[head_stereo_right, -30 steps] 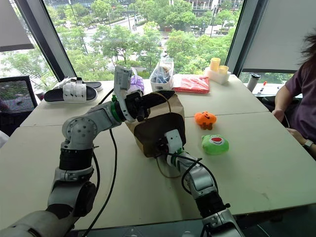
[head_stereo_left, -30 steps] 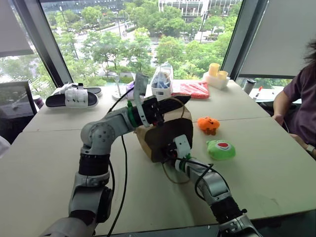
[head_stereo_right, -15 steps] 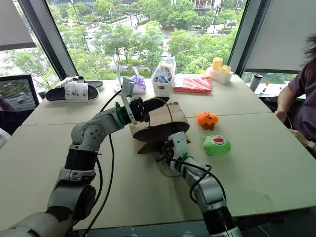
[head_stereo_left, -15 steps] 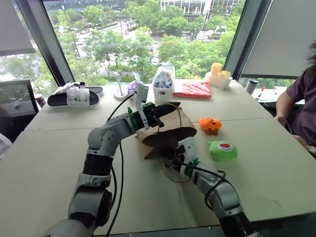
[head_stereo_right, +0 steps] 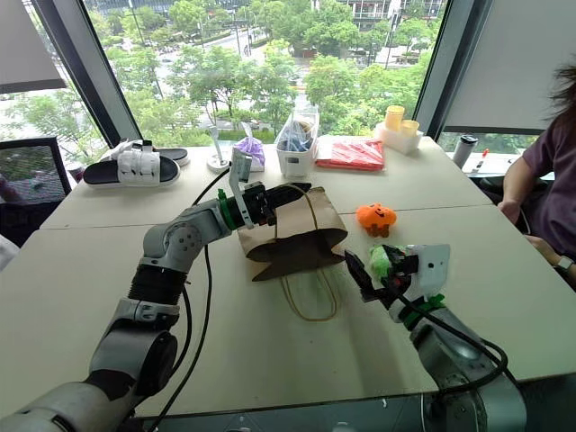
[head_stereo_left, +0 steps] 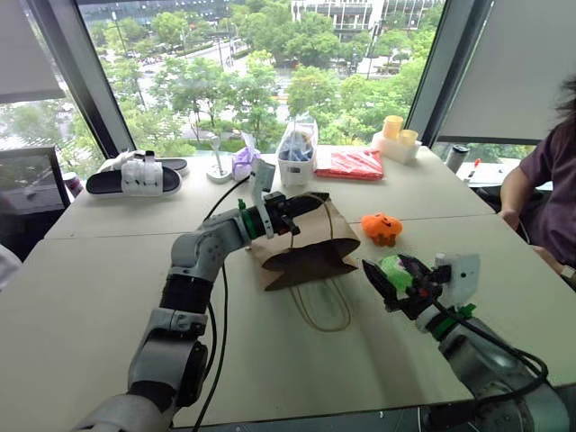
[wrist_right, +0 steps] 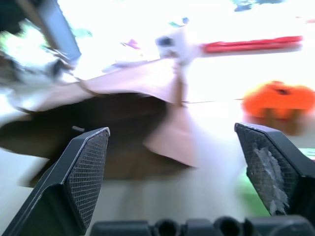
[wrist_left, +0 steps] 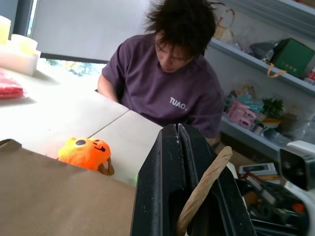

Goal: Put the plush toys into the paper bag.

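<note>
Paper bag (head_stereo_left: 304, 245): lying on its side at mid-table, dark mouth toward the robot, 1 string handle (head_stereo_left: 322, 306) looped loose on the tabletop. Thin kraft paper, judged light and easily creased; it will collapse unless the rim or a handle is held up. The left gripper (head_stereo_left: 286, 214), fingers pressed together, pinches the other string handle (wrist_left: 203, 189) at the bag's upper edge.

Orange plush toy (head_stereo_left: 382, 228): on the table just beside the bag's right side. Green plush toy (head_stereo_left: 393, 269): nearer the robot, partly hidden behind the right gripper (head_stereo_left: 399, 284), whose 2 fingers are spread wide and hold nothing. Both toys are judged soft, light, compressible and non-fragile; a squeeze across the round body should hold.
</note>
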